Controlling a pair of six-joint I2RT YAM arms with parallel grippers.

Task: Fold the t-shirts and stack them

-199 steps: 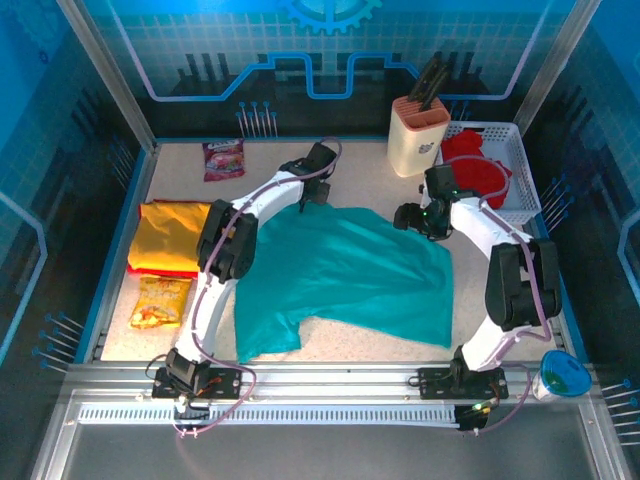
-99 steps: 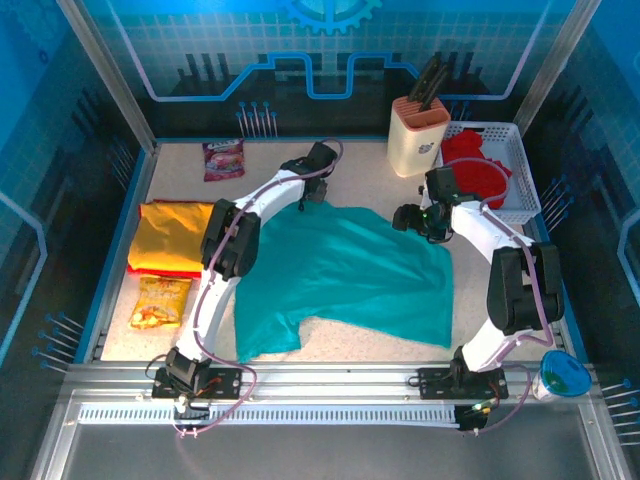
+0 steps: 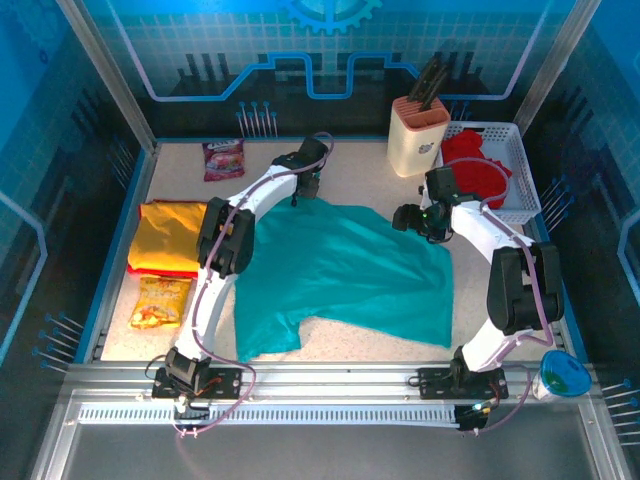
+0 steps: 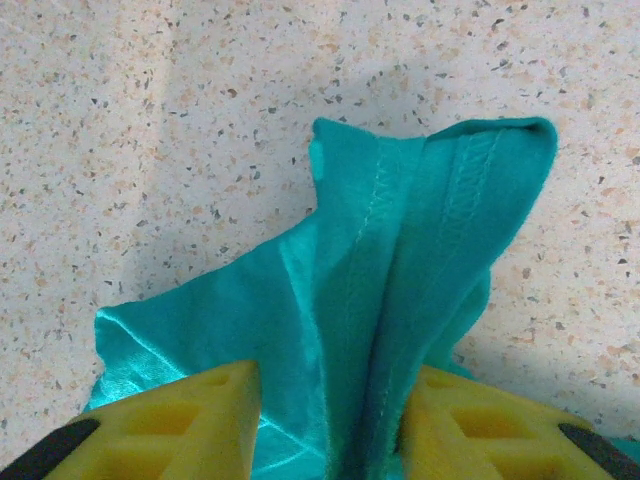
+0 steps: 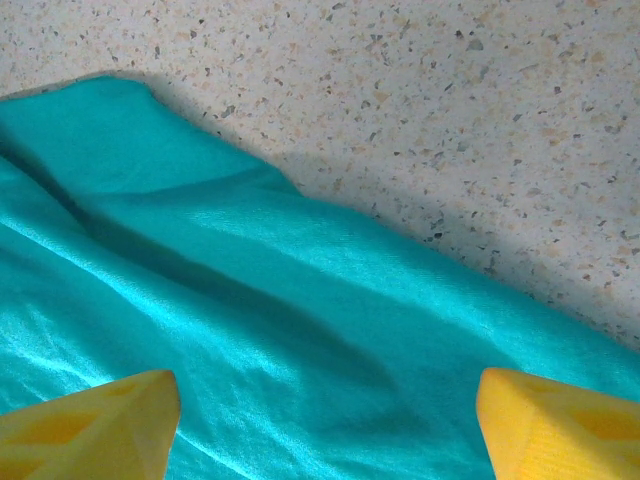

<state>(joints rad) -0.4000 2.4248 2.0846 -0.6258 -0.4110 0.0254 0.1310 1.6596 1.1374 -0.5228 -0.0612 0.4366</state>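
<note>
Left gripper [image 4: 325,390]: has its fingers open around a bunched hem fold of the teal t-shirt [image 3: 350,265], sits slightly further left than a second ago, has that far corner not gripped. Means flattening under way, folding not yet begun. Right gripper [image 5: 325,392]: hangs spread wide over the shirt's far right edge, grasps nothing, keeps its spot. Speckled table [image 3: 370,172], left to right: carries folded yellow t-shirt [image 3: 170,235], orange packet [image 3: 160,300], pink packet [image 3: 222,158], knife block [image 3: 418,140], white basket [image 3: 527,175] with red t-shirts [image 3: 475,170]. Blue panelled walls [image 3: 330,40] all round.
</note>
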